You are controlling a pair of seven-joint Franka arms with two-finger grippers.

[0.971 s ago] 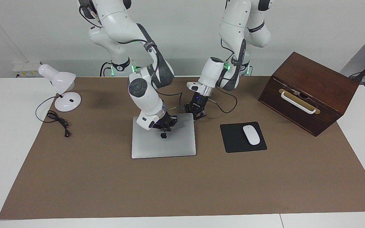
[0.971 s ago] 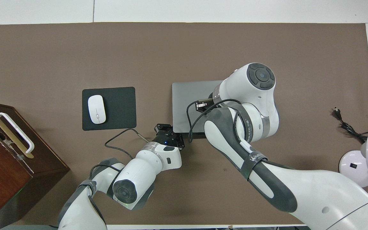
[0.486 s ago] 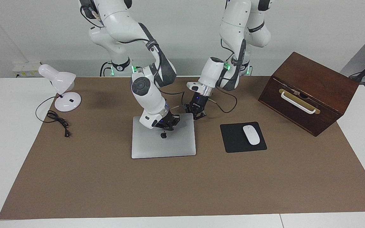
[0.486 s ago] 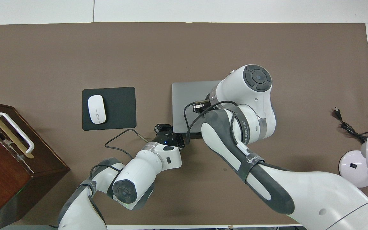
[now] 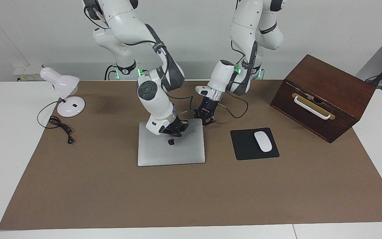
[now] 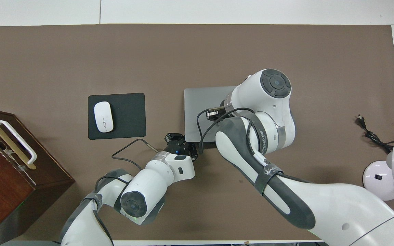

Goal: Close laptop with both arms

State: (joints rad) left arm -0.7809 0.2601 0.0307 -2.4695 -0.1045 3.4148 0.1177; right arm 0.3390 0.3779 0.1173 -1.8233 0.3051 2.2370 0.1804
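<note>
Laptop (image 5: 171, 149) lies almost shut mid-table on the brown mat (image 5: 191, 192), logo up. Right gripper (image 5: 174, 130) sits on the lid near its robot-side edge; left gripper (image 5: 206, 117) is at the lid's corner nearest the mouse pad (image 5: 244, 146). Can't tell either claw's opening.

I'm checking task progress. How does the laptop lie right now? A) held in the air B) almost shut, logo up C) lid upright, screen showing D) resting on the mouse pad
B: the laptop lies on the table, lid almost down, its dark logo showing.
</note>
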